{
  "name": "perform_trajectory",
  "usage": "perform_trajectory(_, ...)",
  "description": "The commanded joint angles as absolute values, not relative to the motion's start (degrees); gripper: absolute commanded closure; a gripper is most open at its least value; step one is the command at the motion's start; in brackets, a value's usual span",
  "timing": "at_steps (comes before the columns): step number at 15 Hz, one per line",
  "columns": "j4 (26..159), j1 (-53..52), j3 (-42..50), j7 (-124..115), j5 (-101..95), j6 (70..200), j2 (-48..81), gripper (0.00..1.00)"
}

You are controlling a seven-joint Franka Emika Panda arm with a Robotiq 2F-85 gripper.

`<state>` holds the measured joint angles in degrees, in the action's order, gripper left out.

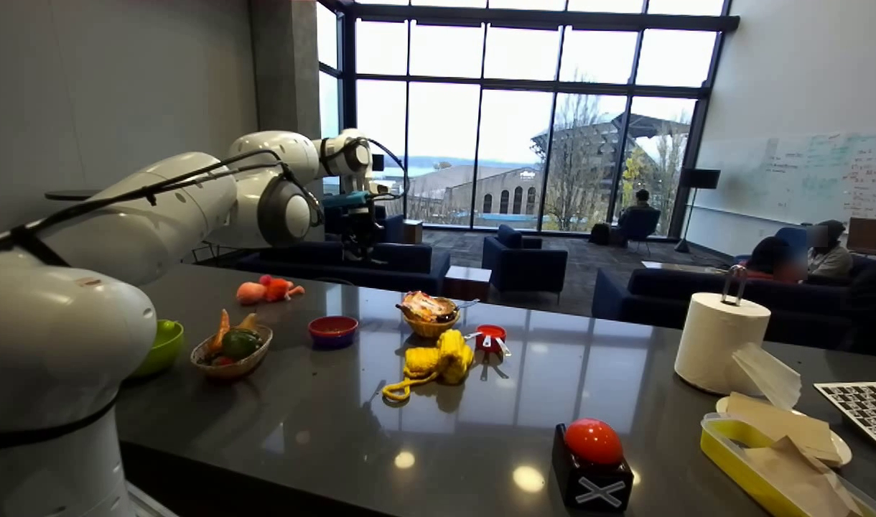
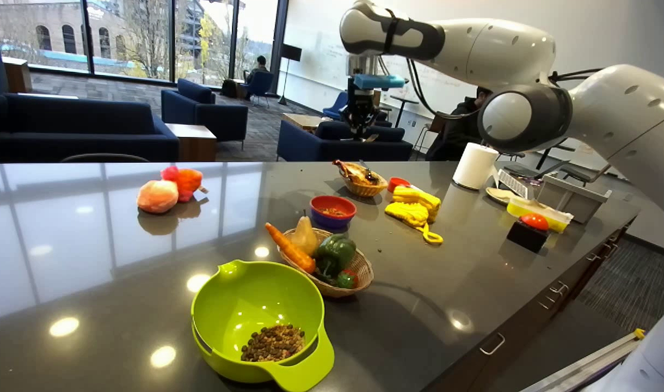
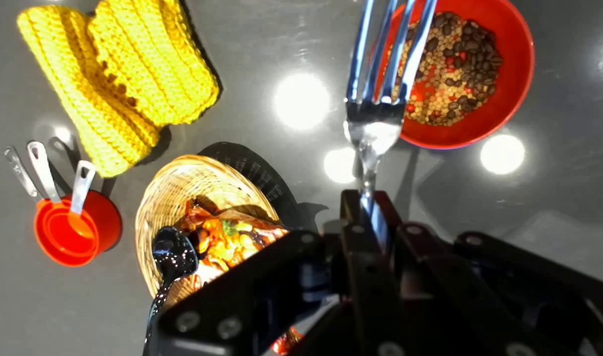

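My gripper point(image 3: 369, 210) is shut on a silver fork point(image 3: 375, 128), whose tines point away from the jaws. In both exterior views the gripper point(image 1: 359, 248) point(image 2: 359, 128) is raised above the dark counter; the fork is hard to make out there. In the wrist view the tines overlap a red bowl point(image 3: 516, 79) below, which holds beans and grains. Beside the gripper is a wicker basket point(image 3: 155, 202) with colorful food-like contents point(image 3: 227, 242) and a black spoon point(image 3: 175, 254), partly hidden by the gripper. A yellow knitted piece point(image 3: 153, 64) and red measuring cups point(image 3: 59, 237) lie nearby.
A green bowl point(image 2: 256, 288) with beans and grains stands beside a vegetable basket point(image 2: 363, 269). A plush toy point(image 2: 158, 196) lies apart. A red push button point(image 1: 594, 441), paper towel roll point(image 1: 721, 345) and yellow container point(image 1: 739, 459) stand at the counter's other end.
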<state>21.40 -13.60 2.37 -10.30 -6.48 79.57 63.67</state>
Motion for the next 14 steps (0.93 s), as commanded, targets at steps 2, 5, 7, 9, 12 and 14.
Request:
perform_trajectory(2, 19.57, -10.24, 0.65, -5.83, -4.62, 79.47, 66.73, 0.98)
perform_trajectory(5, 21.63, -8.42, -0.05, -4.07, -2.89, 81.29, 67.09, 0.98)
perform_trajectory(7, 19.23, -7.36, -0.85, -3.69, -1.82, 80.82, 69.23, 0.98)
perform_trajectory(9, 20.06, -6.81, -1.14, -4.28, -0.93, 81.82, 69.49, 0.98)
perform_trajectory(12, 20.27, -7.01, -0.66, -5.22, -1.22, 82.45, 69.87, 0.98)
perform_trajectory(14, 20.28, -7.33, -0.51, -5.38, -1.43, 82.92, 70.01, 0.98)
